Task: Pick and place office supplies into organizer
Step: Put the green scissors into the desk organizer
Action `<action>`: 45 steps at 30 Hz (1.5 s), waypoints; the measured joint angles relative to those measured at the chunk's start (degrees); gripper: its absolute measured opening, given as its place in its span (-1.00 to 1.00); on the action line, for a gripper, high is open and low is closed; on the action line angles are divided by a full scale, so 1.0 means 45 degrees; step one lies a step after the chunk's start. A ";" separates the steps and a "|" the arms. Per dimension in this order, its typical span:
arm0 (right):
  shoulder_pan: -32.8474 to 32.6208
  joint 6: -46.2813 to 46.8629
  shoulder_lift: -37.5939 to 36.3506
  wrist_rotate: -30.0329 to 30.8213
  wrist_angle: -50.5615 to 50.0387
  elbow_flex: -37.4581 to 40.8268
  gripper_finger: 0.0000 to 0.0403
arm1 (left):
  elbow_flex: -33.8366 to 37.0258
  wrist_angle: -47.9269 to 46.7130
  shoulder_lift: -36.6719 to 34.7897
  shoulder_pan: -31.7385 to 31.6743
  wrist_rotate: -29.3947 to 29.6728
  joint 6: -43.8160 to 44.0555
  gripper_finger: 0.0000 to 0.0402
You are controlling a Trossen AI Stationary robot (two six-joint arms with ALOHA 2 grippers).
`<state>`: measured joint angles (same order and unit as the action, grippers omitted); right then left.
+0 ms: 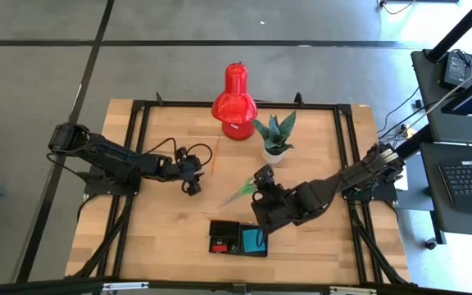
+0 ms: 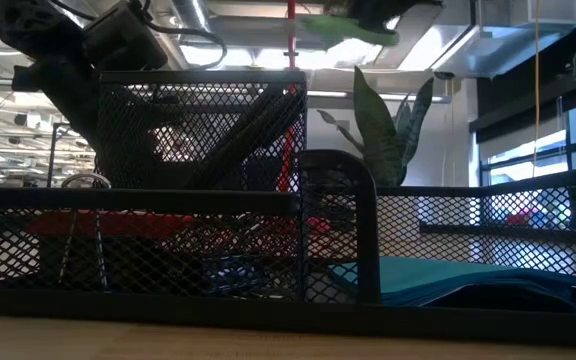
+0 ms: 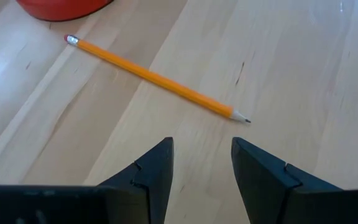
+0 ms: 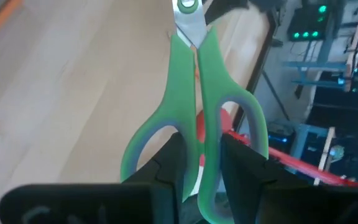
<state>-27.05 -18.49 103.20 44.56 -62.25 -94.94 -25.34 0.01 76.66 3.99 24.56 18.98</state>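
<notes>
Scissors (image 4: 194,112) are clamped by their green handles in the right pincer (image 4: 201,168), its fingers closed on the inner handle bars, blades pointing away from the wrist. In the high view the right pincer (image 1: 262,190) hangs just behind the organizer (image 1: 238,238), with the scissors (image 1: 240,192) sticking out sideways toward the left arm. The low view shows them held well above the organizer's (image 2: 268,300) mesh walls.

To do this step well, my judgement is that the right arm should first bring the blades in line with the tray's long side, since the scissors look about as long as a compartment. It should then lower them flat over the mesh rim, not tip first, and let go only once the handles are inside the walls. The side with the note pad (image 1: 253,239) looks the fuller, so another compartment seems the safer choice. Letting go from this height risks a bounce off the rim.

The left pincer (image 3: 201,168) is open and empty, hovering low over the table (image 1: 162,238). A pencil (image 3: 157,78) lies just ahead of its fingertips, slanted across their line, so it seems the next pick.

Counted: one pair of scissors, one pencil on the table, one organizer with three compartments, one blue note pad and one small red piece (image 1: 217,241) inside it. One red lamp (image 1: 234,102) and one plant (image 1: 275,135) stand beyond the pincers. Pens and clips I cannot count.
</notes>
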 joint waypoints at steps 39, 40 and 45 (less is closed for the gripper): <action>-0.1715 -0.0550 0.5885 0.1417 -0.6162 -0.8840 -0.59 | -0.0015 -0.0135 0.0010 0.0000 -0.0053 0.0187 -0.22; -0.1739 -0.0374 0.5885 0.1405 -0.6181 -0.8797 -0.59 | -0.0015 -0.0136 0.0010 0.0000 -0.0053 0.0219 -0.22; -0.1660 0.0052 0.5885 0.0919 -0.6174 -0.8631 -0.59 | -0.0015 -0.0135 0.0010 0.0000 -0.0053 0.0322 -0.22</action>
<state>-34.52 -18.26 129.69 48.70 -90.03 -133.78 -25.41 -0.60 76.71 3.99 24.32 20.43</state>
